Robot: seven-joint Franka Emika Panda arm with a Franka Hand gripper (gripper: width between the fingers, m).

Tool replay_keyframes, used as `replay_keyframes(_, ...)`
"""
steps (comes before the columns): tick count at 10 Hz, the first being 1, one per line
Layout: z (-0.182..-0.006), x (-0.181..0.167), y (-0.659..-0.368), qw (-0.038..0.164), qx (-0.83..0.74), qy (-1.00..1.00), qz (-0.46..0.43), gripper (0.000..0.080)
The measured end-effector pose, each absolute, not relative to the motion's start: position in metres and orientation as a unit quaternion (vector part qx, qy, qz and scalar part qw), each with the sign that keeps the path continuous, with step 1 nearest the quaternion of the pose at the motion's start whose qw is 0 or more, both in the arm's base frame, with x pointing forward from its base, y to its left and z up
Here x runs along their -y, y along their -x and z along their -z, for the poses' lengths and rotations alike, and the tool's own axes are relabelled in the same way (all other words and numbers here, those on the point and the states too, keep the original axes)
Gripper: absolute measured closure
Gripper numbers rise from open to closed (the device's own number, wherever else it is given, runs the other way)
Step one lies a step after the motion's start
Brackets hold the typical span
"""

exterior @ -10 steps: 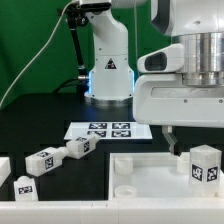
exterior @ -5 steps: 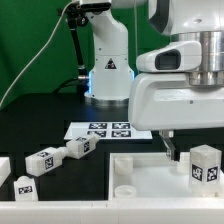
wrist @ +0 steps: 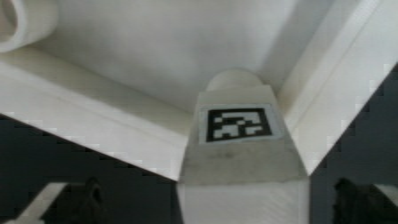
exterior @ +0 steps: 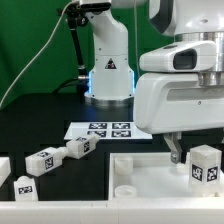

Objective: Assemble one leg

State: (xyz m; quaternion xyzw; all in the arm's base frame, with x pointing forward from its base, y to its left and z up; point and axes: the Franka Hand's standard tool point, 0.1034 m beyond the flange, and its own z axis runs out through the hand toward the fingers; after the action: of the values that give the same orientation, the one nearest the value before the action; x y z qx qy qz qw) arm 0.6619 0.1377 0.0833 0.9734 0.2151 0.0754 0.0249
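From the exterior view we see a green wall behind a black counter (exterior: 40, 125). The robot's white base (exterior: 108, 62) stands at the back with a blue glow low on it. In front of it lies the marker board (exterior: 103, 130), flat and thin. The big white arm fills the exterior view's right and covers much of what is behind it. Under it we can only see one dark finger (exterior: 173, 151) of the pincer; the rest is hidden, so from here we cannot tell if it is apart or together. Just beside that finger, toward the exterior view's right, the leg (exterior: 205, 165) stands upright with its tag facing us. It stands on the wide white panel (exterior: 150, 180), which is cut off at the picture's edge. The finger does not touch the leg. On the exterior view's left, three more white posts (exterior: 50, 160) lie on the counter, and one more white piece is cut off at the edge.

In the wrist view we see the leg (wrist: 240, 140) very close, with its black-and-white tag (wrist: 240, 125) turned to us. It sits between two dark fingertips (wrist: 63, 200), one on each side. The fingertips are apart and there is a gap between each one and the leg. They are blurry and cut off. Behind the leg is the white panel (wrist: 160, 50), with the black counter showing in two corners.
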Motion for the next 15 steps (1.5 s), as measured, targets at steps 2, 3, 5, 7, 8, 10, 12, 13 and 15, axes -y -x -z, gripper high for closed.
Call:
replay_keyframes(2, -0.0833, -0.1374, -0.6620, 0.024, -0.208, -0.975, -0.076, 0.0412)
replay_keyframes(3, -0.0835, -0.1376, -0.6620, 0.024, -0.200, -0.977, -0.076, 0.0511)
replay_keyframes(5, -0.0837, -0.1379, -0.6622, 0.020, -0.153, -0.985, -0.077, 0.0511)
replay_keyframes(7, -0.0839, -0.1375, -0.6625, 0.014, -0.086, -0.993, -0.079, 0.0511)
replay_keyframes(8, -0.0842, -0.1364, -0.6629, 0.008, -0.027, -0.996, -0.079, 0.0511)
replay_keyframes(10, -0.0846, -0.1376, -0.6648, -0.013, 0.108, -0.990, -0.090, 0.0512)
replay_keyframes(12, -0.0836, -0.1435, -0.6616, -0.024, 0.221, -0.971, -0.089, 0.0512)
replay_keyframes(13, -0.0833, -0.1446, -0.6592, -0.033, 0.307, -0.947, -0.082, 0.0512)
replay_keyframes(15, -0.0832, -0.1441, -0.6580, -0.039, 0.422, -0.903, -0.076, 0.0512)
